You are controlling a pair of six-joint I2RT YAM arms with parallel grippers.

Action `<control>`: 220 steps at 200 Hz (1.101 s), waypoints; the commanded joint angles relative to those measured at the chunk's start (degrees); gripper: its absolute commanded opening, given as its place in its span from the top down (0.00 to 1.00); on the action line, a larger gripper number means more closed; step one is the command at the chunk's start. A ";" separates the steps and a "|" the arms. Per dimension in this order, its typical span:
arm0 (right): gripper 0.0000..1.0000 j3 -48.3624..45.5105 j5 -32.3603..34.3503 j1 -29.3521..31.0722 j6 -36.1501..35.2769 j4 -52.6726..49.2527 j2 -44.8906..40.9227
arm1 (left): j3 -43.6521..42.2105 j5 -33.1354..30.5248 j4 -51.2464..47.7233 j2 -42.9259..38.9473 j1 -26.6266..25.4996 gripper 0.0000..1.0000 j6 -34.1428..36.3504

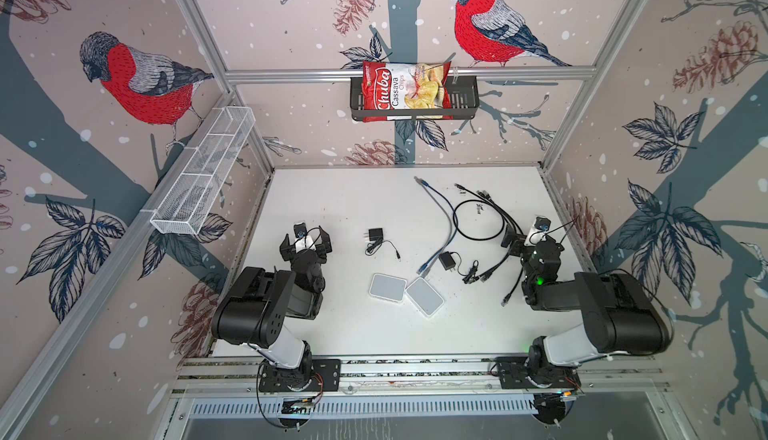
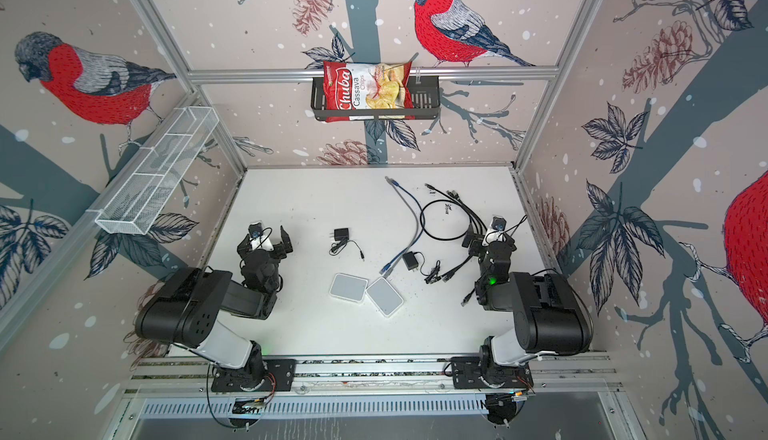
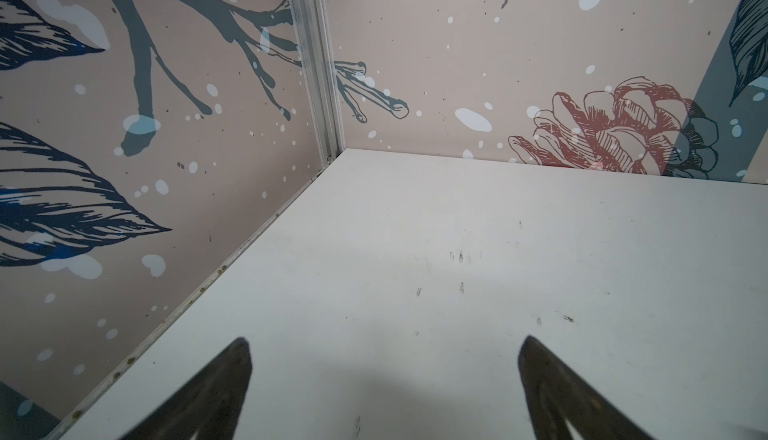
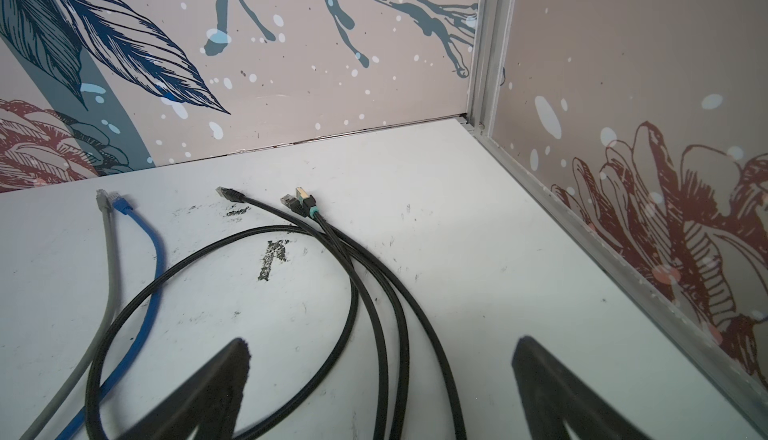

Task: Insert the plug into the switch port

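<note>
On the counter (image 1: 332,192), in both top views, two small white switch boxes (image 1: 387,287) lie near the front middle and touch at one corner; their ports cannot be seen from above. The blue cable (image 4: 159,259) runs beside a grey cable (image 4: 111,259) from the back of the counter toward them, and its near plug (image 1: 423,268) lies just beside the boxes. This end seems the easiest one to bring to a port. The black cables (image 4: 352,296) lie in a loose loop on the right side, directly under the right tool (image 4: 382,344), with their far plugs free and pointing to the back wall. Two black power adapters (image 1: 375,235) lie between the arms and are probably not part of the task. The left tool (image 3: 384,344) hangs over bare counter near the left wall. The fingers of both tools stand wide apart and hold nothing, so it appears that the picking of the plug is not yet begun and that the arms wait at their own sides to leave the middle free. On the back wall a black basket (image 1: 465,101) holds a red bag of cassava chips (image 1: 405,90). On the left wall a white mesh basket (image 1: 199,180) has several compartments, and nothing can be seen inside them.
</note>
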 commanded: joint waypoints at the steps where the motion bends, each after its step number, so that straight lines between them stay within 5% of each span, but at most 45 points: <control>1: 0.01 -0.03 -0.01 -0.09 0.71 2.29 -0.14 | -0.01 2.26 2.78 -0.17 0.17 0.01 0.96; 55: 0.01 2.72 0.15 0.08 0.61 -4.88 -3.14 | -0.33 -1.31 -0.21 -4.87 0.00 0.01 0.17; 107: 0.01 12.33 0.80 1.24 5.18 -28.11 -9.21 | 9.52 -2.10 -30.12 -17.49 -0.62 0.01 -3.95; 139: 0.01 20.49 6.16 1.30 14.39 -43.83 -9.64 | 12.48 -2.57 -36.89 -21.13 -1.57 0.02 -9.55; 184: 0.01 25.73 1.50 2.53 18.95 -54.85 -11.45 | 20.84 -2.52 -59.01 -20.39 -5.09 0.02 -19.59; 220: 0.00 29.86 0.92 7.91 19.61 -61.55 -11.50 | 23.51 5.96 -66.10 -17.96 -7.64 0.02 -25.57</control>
